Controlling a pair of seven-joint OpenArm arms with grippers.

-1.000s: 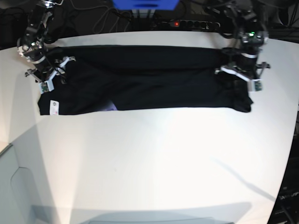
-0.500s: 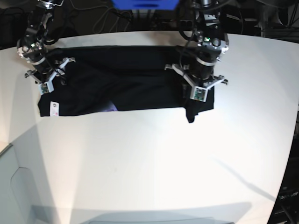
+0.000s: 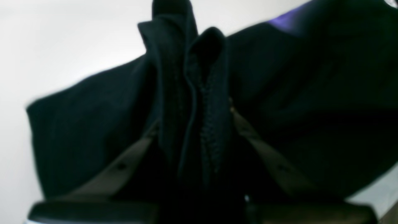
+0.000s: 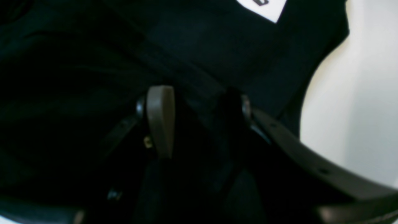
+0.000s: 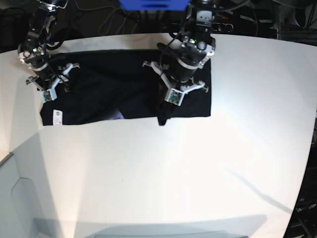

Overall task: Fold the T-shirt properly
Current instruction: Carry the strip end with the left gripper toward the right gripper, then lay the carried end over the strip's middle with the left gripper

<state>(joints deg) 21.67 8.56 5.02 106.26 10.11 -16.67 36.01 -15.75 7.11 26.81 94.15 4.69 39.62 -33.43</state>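
Observation:
The black T-shirt (image 5: 99, 84) lies along the back of the white table (image 5: 173, 173). Its right part is doubled over toward the middle. My left gripper (image 5: 168, 100) hovers over the shirt's middle, shut on a bunched fold of black cloth (image 3: 192, 93) that hangs between its fingers (image 3: 130, 158). My right gripper (image 5: 50, 91) hovers over the shirt's left end. Its jaws (image 4: 202, 105) stand apart above the cloth, close to the white tag (image 4: 264, 7) at the hem. That same tag (image 5: 57, 115) shows at the shirt's front left corner.
A purple patch (image 5: 118, 115) peeks from under the shirt's front edge. A blue box (image 5: 153, 4) and cables sit behind the table. A grey bin (image 5: 12, 198) stands at the lower left. The table's right edge (image 5: 313, 124) borders dark floor.
My left gripper has carried the shirt's right end leftward to the middle, folding that part over. The right arm has stayed in place.

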